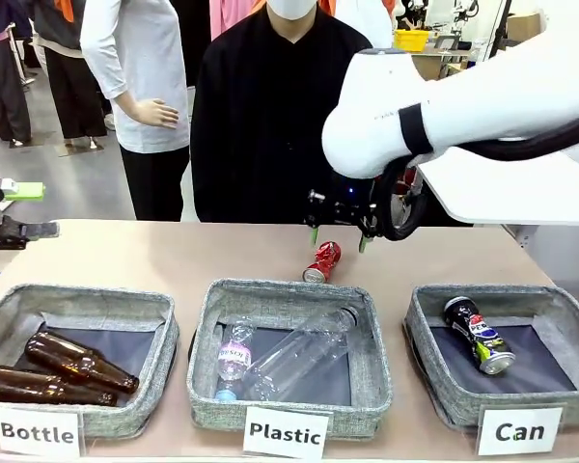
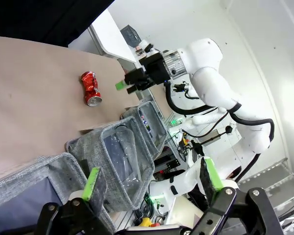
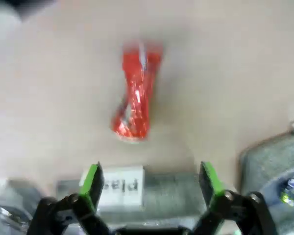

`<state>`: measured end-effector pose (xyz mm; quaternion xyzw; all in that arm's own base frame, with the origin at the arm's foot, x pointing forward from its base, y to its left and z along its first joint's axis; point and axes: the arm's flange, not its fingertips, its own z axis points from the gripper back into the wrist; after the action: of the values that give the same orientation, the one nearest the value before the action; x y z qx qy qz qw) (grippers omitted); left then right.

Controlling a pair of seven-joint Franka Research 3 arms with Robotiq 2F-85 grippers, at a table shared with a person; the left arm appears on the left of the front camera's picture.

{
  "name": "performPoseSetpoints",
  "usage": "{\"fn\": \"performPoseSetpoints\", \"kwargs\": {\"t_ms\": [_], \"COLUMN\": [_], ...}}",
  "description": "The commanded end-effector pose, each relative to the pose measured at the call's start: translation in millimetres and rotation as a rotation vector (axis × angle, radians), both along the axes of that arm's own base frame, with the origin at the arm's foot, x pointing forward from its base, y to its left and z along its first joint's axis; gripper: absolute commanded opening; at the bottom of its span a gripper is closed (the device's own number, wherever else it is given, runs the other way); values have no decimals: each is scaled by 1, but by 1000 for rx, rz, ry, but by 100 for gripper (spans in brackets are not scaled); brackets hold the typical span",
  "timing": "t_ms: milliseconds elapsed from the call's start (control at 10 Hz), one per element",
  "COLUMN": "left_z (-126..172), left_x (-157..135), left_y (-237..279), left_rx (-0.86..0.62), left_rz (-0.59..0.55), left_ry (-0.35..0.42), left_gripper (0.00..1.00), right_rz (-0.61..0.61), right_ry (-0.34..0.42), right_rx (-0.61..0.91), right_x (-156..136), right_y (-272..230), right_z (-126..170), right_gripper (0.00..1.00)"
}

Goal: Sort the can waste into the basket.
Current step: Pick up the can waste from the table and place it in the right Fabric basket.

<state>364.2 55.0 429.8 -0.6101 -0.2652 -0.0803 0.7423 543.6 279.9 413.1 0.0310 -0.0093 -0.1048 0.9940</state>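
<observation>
A crushed red can [image 1: 322, 261] lies on the table just behind the middle basket; it also shows in the left wrist view [image 2: 90, 88] and, blurred, in the right wrist view [image 3: 136, 98]. My right gripper [image 1: 337, 238] hangs open right above it, green fingertips apart and empty [image 3: 152, 181]. The dark Pepsi can [image 1: 478, 335] lies inside the grey basket [image 1: 427, 362] marked "Can" at the right. My left gripper [image 1: 19, 191] rests at the far left edge, off the table, open and empty [image 2: 152, 178].
The middle basket [image 1: 207, 367] marked "Plastic" holds clear plastic bottles [image 1: 299, 352]. Brown glass bottles [image 1: 72, 362] lie in the left basket [image 1: 145, 381] marked "Bottle". A person in black [image 1: 261, 106] stands at the far side of the table.
</observation>
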Motion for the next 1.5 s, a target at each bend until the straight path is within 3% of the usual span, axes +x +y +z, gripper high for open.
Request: {"fn": "performPoseSetpoints", "kwargs": {"t_ms": [0, 300, 400, 600, 700, 1100, 1200, 1400], "left_z": [4, 4, 4, 4, 4, 4, 4, 4], "left_x": [-1, -1, -1, -1, -1, -1, -1, -1], "left_y": [-1, -1, -1, -1, -1, -1, -1, -1], "left_rx": [-6, -6, -6, -6, -6, -6, -6, -6], "left_rz": [7, 7, 7, 7, 7, 7, 7, 7], "left_ry": [5, 5, 5, 5, 5, 5, 5, 5], "left_gripper": [100, 100, 100, 100, 100, 100, 100, 100], "right_rz": [-118, -118, -62, 19, 12, 118, 202, 233], "right_ry": [-118, -118, -59, -150, -160, -215, -240, -218], "right_rx": [20, 20, 28, 153, 159, -11, 17, 7], "right_x": [2, 2, 10, 23, 30, 54, 58, 68], "right_y": [-4, -4, -5, -8, -10, -13, -14, -13], "right_z": [8, 8, 11, -1, -9, -51, -63, -88], "right_gripper": [100, 100, 100, 100, 100, 100, 100, 100]}}
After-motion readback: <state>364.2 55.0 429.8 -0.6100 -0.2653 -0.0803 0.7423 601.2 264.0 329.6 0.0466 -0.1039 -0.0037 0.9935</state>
